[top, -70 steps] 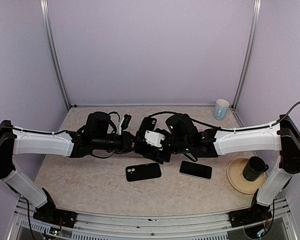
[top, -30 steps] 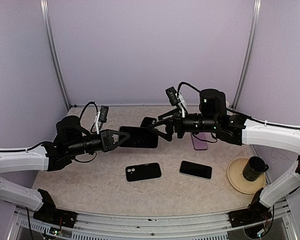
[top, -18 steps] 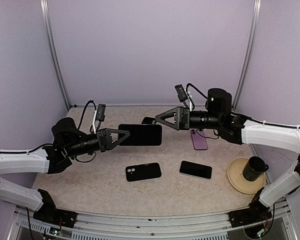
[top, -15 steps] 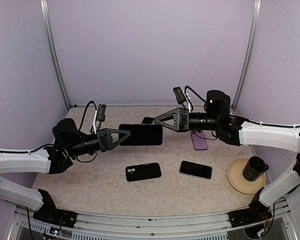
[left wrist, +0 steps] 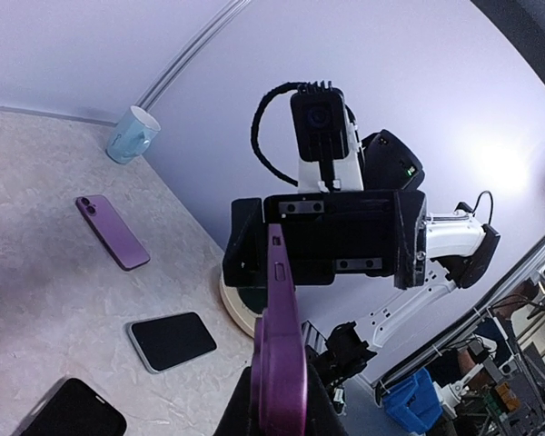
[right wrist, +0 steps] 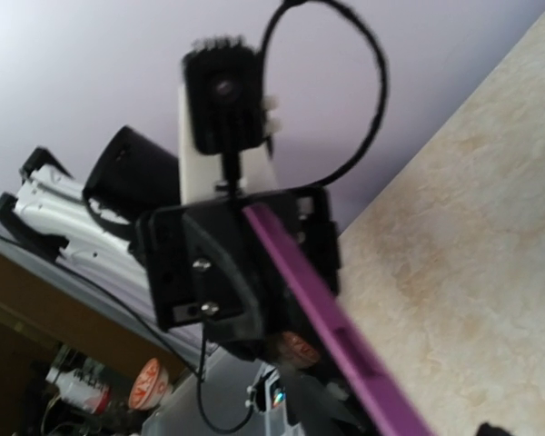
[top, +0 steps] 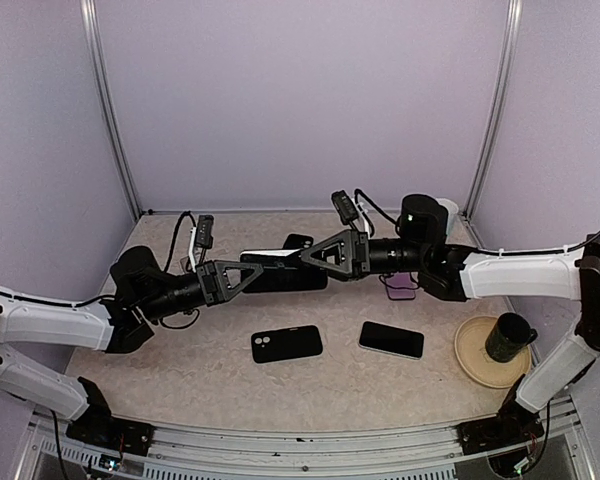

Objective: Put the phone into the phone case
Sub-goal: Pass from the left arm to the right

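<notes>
The left gripper (top: 258,269) reaches in from the left, clenched on one short end of the phone (top: 285,276) and holding it in the air above the middle of the table (top: 180,385). The phone lies roughly level along the line between the two arms. From above it looks dark, and the left wrist view shows it edge-on, with a purple rim.

At the phone's other end is the right gripper (top: 306,262), released, with its fingers spread wide on either side of the phone. From these angles I cannot tell whether either finger touches it.

Below the held phone and nearer the arms, the black phone case (top: 286,344) lies flat on the table, with its camera cutout at the left end. Just to its right, a second phone (top: 391,340) lies with its dark screen up, apart from the case.

Further back, a purple phone (left wrist: 112,232) lies back-up, partly hidden under the right arm in the top view. A pale blue cup (left wrist: 133,133) stands near the far right corner. At the near right, a dark mug (top: 507,337) sits on a tan plate (top: 473,366).
</notes>
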Robot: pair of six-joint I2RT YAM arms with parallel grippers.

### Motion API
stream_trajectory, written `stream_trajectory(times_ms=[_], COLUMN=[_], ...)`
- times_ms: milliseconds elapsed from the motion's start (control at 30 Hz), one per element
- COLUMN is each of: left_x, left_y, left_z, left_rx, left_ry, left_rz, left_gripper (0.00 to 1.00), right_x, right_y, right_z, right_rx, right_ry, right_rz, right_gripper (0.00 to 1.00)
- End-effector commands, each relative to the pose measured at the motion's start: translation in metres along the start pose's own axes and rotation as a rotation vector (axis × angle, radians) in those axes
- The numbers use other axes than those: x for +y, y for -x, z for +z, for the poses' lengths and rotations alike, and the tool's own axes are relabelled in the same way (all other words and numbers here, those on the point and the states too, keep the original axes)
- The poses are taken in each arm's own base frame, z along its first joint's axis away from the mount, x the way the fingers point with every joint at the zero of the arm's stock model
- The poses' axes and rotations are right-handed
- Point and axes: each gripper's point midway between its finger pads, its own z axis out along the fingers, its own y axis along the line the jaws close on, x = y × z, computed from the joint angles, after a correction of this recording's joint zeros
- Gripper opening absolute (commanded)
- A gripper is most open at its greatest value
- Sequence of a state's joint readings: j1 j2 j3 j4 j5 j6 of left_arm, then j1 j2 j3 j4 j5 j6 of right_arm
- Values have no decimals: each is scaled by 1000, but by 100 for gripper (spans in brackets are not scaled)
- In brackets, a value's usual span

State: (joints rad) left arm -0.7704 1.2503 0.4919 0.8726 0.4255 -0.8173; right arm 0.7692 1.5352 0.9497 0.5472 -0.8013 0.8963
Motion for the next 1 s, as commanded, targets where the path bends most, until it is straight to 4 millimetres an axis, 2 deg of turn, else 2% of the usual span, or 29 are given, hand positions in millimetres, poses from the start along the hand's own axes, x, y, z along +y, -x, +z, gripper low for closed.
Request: stream_trajectory(times_ms=[0, 300, 500, 767, 967], left_x=[-15, -7, -4, 4, 9], left_y=[14, 13, 10, 5, 3], left_z=[2, 5, 5, 6, 7], left_rx=[-75, -82, -74, -55, -49], left_ry=[-71, -50, -40, -13, 8], left_rz=[2, -19, -30, -42, -44], left_gripper=[0, 0, 0, 0, 0], right_x=[6, 12, 18, 24, 24], right_y=[-13, -24, -23, -23, -26], right_z=[10, 19, 17, 16, 16], right_rx=[34, 70, 68, 77, 81], right_ry=[54, 99, 124, 145, 154], right_rz=[-14, -26, -38, -73, -77], right_gripper=[95, 87, 80, 40, 14])
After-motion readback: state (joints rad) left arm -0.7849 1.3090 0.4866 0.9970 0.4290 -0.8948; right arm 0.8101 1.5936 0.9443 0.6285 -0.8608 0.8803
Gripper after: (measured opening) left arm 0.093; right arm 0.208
